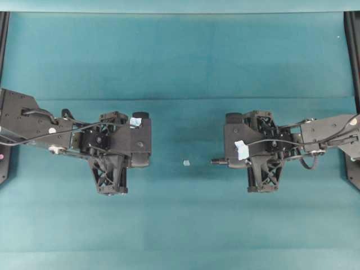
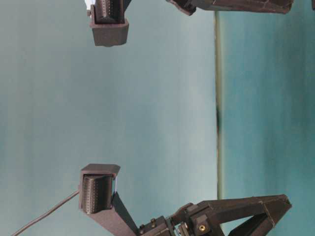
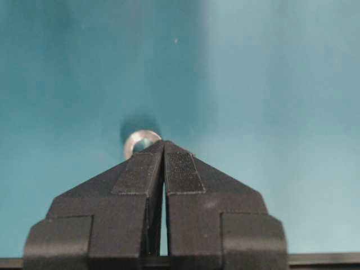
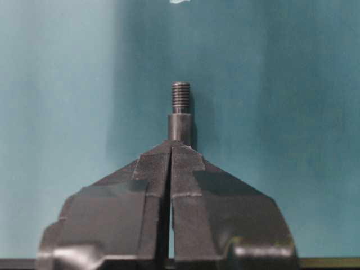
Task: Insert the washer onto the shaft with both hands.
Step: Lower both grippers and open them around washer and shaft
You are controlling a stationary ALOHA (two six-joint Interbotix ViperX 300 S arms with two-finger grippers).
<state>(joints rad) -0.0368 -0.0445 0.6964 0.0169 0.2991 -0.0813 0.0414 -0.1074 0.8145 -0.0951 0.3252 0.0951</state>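
Teal cloth covers the worktop [image 1: 180,67]. Left claw [image 3: 163,147], black with pointed triangular fingers, is clenched on the small silvery metal ring of the washer [image 3: 139,140]; the washer sticks out at the fingertips, its hole facing the wrist camera, lifted clear of the cloth with a dark shadow behind it. Right claw [image 4: 171,147], same build, is clenched on the dark grey stepped metal shaft [image 4: 180,115]; the threaded tip projects straight out past the fingertips. Overhead view: the two claws face each other across the middle, well apart, the shaft tip pointing toward the left claw. A tiny pale white-blue chip [image 1: 186,162] lies on the cloth between them.
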